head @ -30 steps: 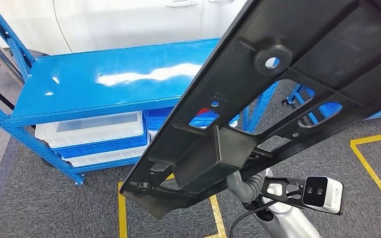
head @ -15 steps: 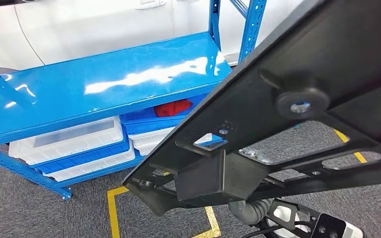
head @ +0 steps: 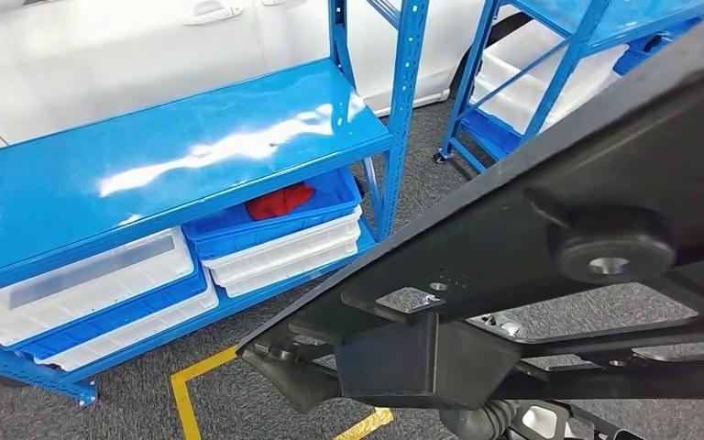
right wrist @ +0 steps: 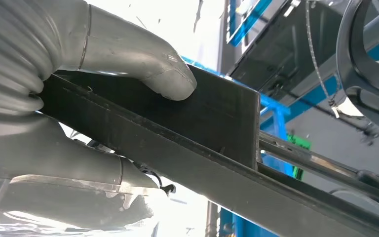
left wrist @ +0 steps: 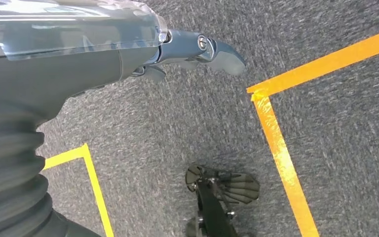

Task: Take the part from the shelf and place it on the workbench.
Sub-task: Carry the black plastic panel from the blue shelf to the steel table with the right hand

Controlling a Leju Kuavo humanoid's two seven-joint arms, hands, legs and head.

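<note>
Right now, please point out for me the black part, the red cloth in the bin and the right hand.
black part (head: pixel 513 220), head view, on its flat upper face.
red cloth (head: pixel 280 200), head view, on its middle, inside the blue bin.
right hand (right wrist: pixel 128 49), right wrist view, on the thumb pressing the part.

One black part (head: pixel 550 275); two blue shelves (head: pixel 165 156) (head: pixel 605 23); one red cloth (head: pixel 280 200) in a blue bin; one white car (head: pixel 101 55).
</note>
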